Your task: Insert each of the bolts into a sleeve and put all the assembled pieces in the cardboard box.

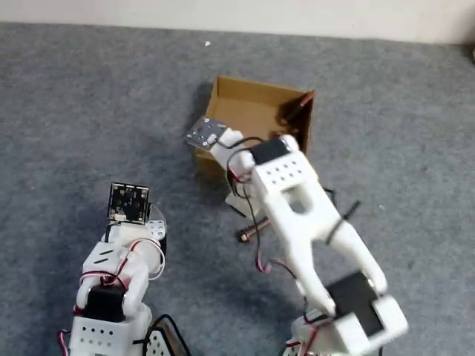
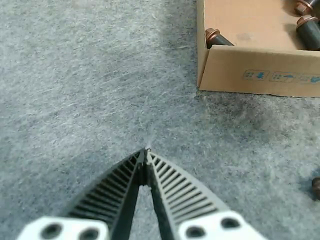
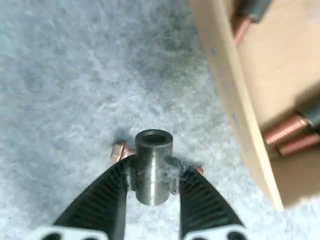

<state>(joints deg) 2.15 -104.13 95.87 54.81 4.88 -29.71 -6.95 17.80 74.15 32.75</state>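
Observation:
My right gripper is shut on a dark metal sleeve, held upright with its open bore showing, just above the carpet. A copper bolt lies on the carpet right behind the sleeve, partly hidden by it. The cardboard box stands beside the sleeve, with bolts in sleeves inside. In the high view the right arm reaches above the near edge of the box, and a copper bolt lies on the carpet near it. My left gripper is shut and empty over bare carpet, away from the box.
Grey carpet covers the whole floor. Assembled pieces lie inside the box. A bolt end shows at the edge of the left wrist view. The left arm sits at the near left, with open carpet around it.

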